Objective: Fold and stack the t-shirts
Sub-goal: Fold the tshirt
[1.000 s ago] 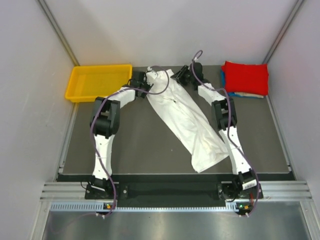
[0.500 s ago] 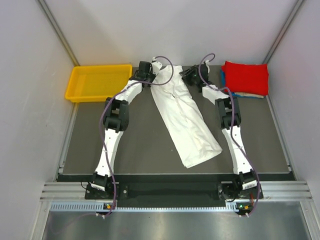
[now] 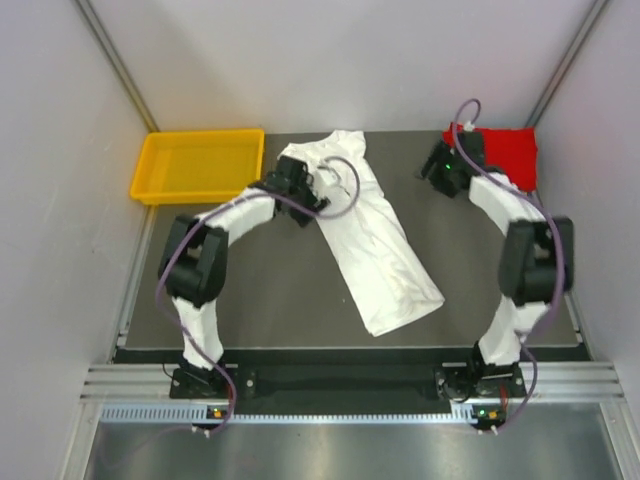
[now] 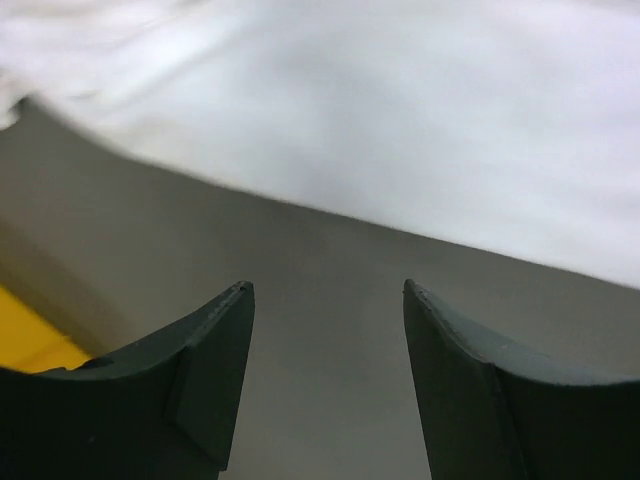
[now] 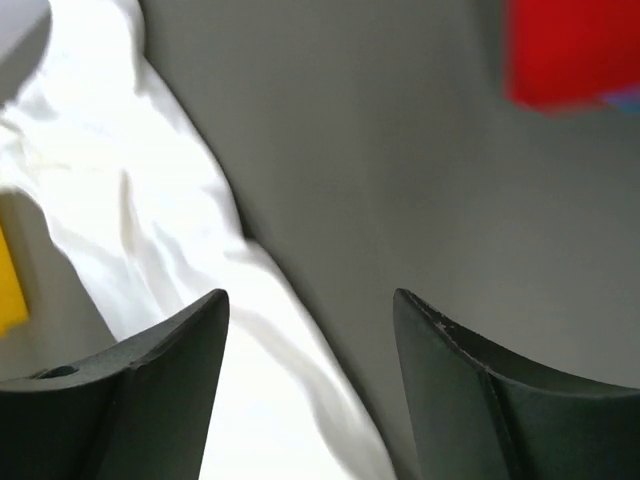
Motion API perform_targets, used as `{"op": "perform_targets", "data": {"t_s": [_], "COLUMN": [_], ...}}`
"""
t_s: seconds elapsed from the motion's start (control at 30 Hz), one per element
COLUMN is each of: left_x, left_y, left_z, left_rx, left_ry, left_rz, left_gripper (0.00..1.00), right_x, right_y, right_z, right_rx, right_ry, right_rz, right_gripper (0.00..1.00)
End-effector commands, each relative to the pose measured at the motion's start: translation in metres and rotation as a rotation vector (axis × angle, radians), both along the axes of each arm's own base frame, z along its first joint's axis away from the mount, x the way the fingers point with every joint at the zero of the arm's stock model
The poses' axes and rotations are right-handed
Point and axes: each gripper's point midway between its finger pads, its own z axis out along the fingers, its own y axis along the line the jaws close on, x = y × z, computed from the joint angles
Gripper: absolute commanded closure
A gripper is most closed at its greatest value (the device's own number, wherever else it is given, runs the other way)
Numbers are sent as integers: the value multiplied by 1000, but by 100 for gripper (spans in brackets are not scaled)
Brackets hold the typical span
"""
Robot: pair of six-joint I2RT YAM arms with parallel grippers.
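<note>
The white cloth t-shirt [image 3: 375, 250] lies on the dark grey bench [image 3: 260, 290] as one long strip, apparently already doubled lengthwise. It runs slantwise from the far edge, between the yellow plastic tray [image 3: 160, 185] and the red folded t-shirt [image 3: 505, 150], down toward the near right. The red one sits in the far right corner with a sliver of blue cloth showing under it in the right wrist view.

The left fingers [image 4: 200, 370] are spread with nothing between them, over bare bench just beside the strip's left edge near its far end. The right fingers [image 5: 170, 370] are likewise spread and empty, well apart from the white cloth and close to the red stack.

The step in hand looks like the crosswise fold. To do it cleanly, each arm should probably pinch one corner of the same short end, catching every layer rather than the top sheet alone. The end should be lifted only a little and carried along the strip's own slant, not square to the bench. It should be laid edge on edge before letting go, so no sleeve slips out sideways.
</note>
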Motion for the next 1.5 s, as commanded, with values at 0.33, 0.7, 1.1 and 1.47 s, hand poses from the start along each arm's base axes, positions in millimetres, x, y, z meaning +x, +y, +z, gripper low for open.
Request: {"op": "perform_targets", "data": {"t_s": [0.33, 0.7, 1.1, 1.47], "left_x": [-324, -326, -350, -402], "left_y": [-175, -190, -192, -124], "left_z": [8, -35, -68, -44], "left_rx": [22, 50, 28, 74], "left_ry": [-93, -170, -42, 220], "left_rz": [-924, -944, -962, -1071], "left_gripper": [32, 32, 93, 100], "right_x": [-281, -294, -314, -362], "right_y": [-64, -38, -30, -11], "right_z": [-37, -80, -109, -80], "right_rx": [-210, -63, -16, 10], "right_ry": [357, 378, 458, 485], "right_rz": [77, 93, 120, 216], "right_gripper": [53, 55, 94, 100]}}
